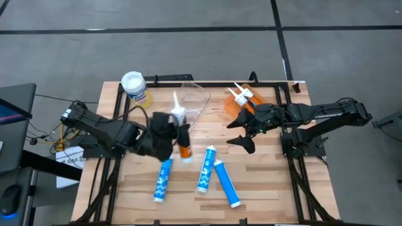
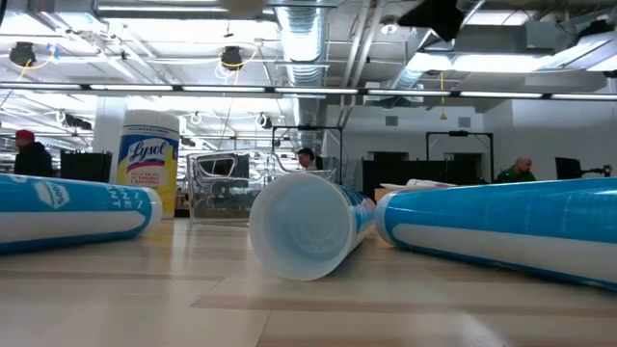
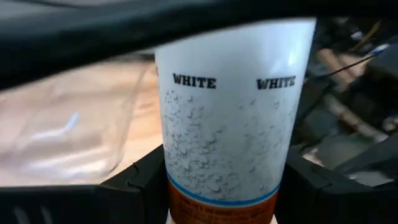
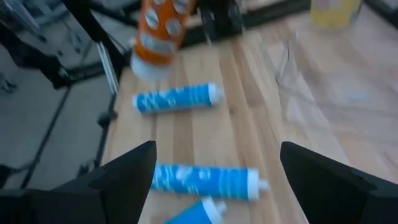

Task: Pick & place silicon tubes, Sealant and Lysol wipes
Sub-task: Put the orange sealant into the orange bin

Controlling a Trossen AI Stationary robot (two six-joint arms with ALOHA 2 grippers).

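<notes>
Right up close in the left wrist view, the white-and-orange sealant tube (image 3: 230, 143) fills the frame, squeezed between the two dark fingers (image 3: 140, 183) of the left end effector (image 1: 182, 139). So the left end effector is closed tight on that tube. In the high view it sits a little left of the middle of the frame, and the tube's white nozzle points up toward the clear plastic bin (image 1: 193, 97).

To do this step well, I think the arm should lift the tube well clear of the counter (image 1: 270, 182) first. Then it should carry it slowly over to the right end effector and let go only when the tube is firmly held there (a high drop could make it bounce away).

Three blue silicone tubes (image 1: 205, 168) lie flat in the lower middle of the high view, near the held tube. The arm should not bump them, since round tubes roll away easily.

The Lysol wipes (image 1: 134, 86) stand upright at the upper left of the counter, apart from everything else.

The right end effector (image 1: 242, 139) waits right of the middle, with its fingers spread wide and nothing in them. An orange bin (image 1: 237, 105) with more tubes sits just above it.
</notes>
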